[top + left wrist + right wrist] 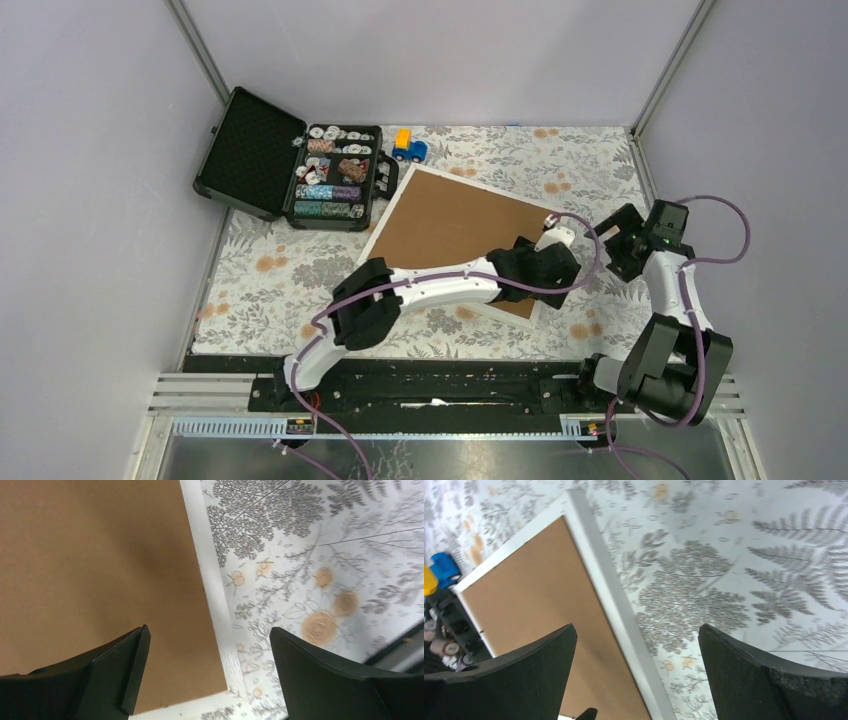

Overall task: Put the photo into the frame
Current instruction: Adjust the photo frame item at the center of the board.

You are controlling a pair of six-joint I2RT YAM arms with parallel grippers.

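Note:
The frame (440,225) lies face down in the middle of the floral cloth, with its brown back up and a thin white rim round it. My left gripper (548,272) hovers open over its right edge near the near right corner; in the left wrist view the jaws (210,675) straddle the white rim of the frame (216,600) with nothing between them. To the right of the frame, my right gripper (615,245) stands open too. Its wrist view shows the jaws (636,672) spread above the edge of the frame (599,580), apart from it. The photo is out of view.
An open black case (335,175) of poker chips stands at the back left, its lid (250,150) leaning outward. A small blue and yellow toy car (408,147) sits behind the frame. Grey walls and metal posts enclose the table.

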